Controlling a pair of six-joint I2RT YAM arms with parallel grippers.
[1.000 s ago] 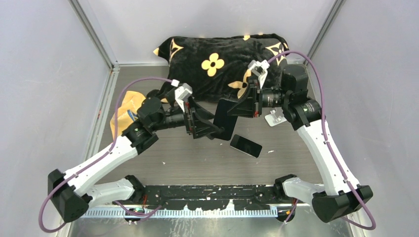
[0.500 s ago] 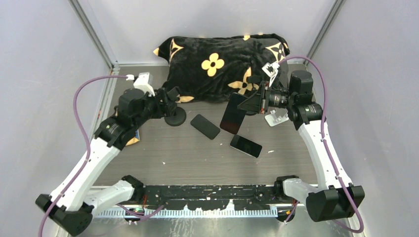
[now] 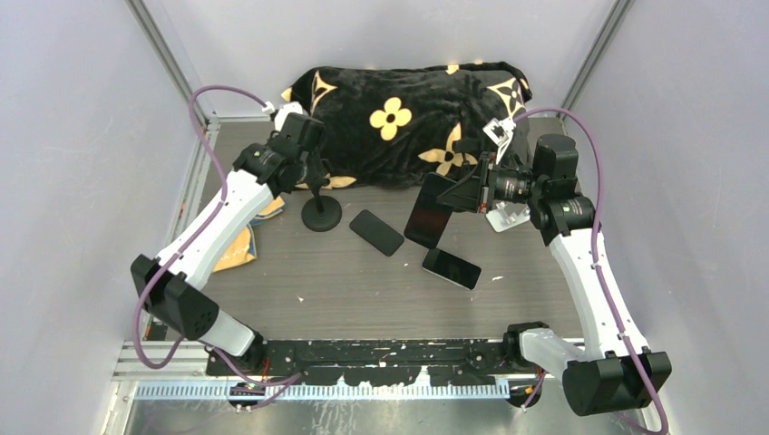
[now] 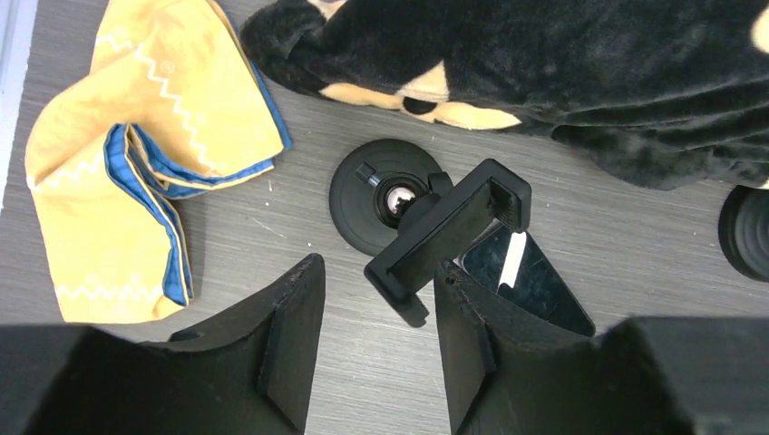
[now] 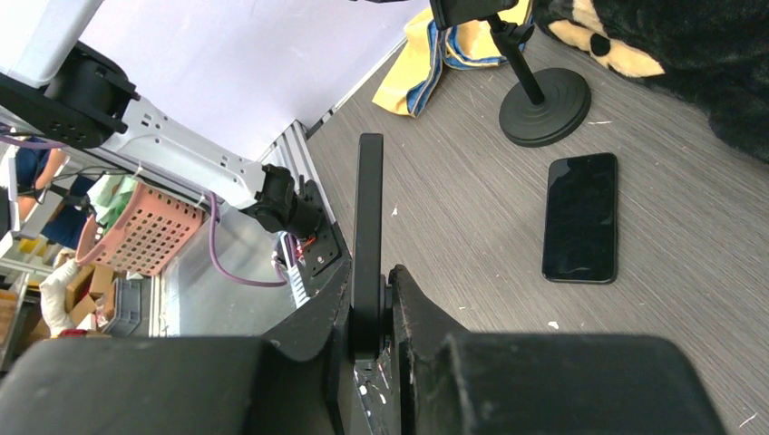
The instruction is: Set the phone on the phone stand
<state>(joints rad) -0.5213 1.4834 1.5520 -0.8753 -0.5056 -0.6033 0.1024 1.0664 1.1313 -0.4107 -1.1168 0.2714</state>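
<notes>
The right claw (image 5: 370, 313) is clamped on the phone (image 3: 428, 213), holding it upright on edge, right of centre. It looks stiff, slick, light and breakable, so grip the long edges. At its ten o'clock, the left claw (image 4: 379, 272) hangs half-open and empty over the phone stand (image 3: 321, 213).

**Robotics lab: enclosed two-arm test cell**

Type of place: research laboratory workstation.

Evidence:
- Plain pale panel walls (image 3: 82, 136) on three sides, joined at aluminium frame posts (image 3: 168, 59).
- Grey wood-grain tabletop (image 3: 363, 290).
- Left arm (image 3: 204, 240) and right arm (image 3: 589, 281) fixed at a black base plate (image 3: 381, 352) on the near edge, with a slotted aluminium rail (image 3: 317, 390) in front.
- Exposed purple cable (image 3: 201, 100) looping to each wrist.
- Assorted test props: phone stand (image 3: 321, 213), phone (image 3: 428, 210), second phone (image 3: 377, 232), third phone (image 3: 452, 268), black flower-print blanket (image 3: 399, 113), yellow cloth (image 4: 118, 172).
- Outside the cell, in the right wrist view: pink perforated basket (image 5: 145, 240) and cardboard boxes (image 5: 100, 304).
</notes>
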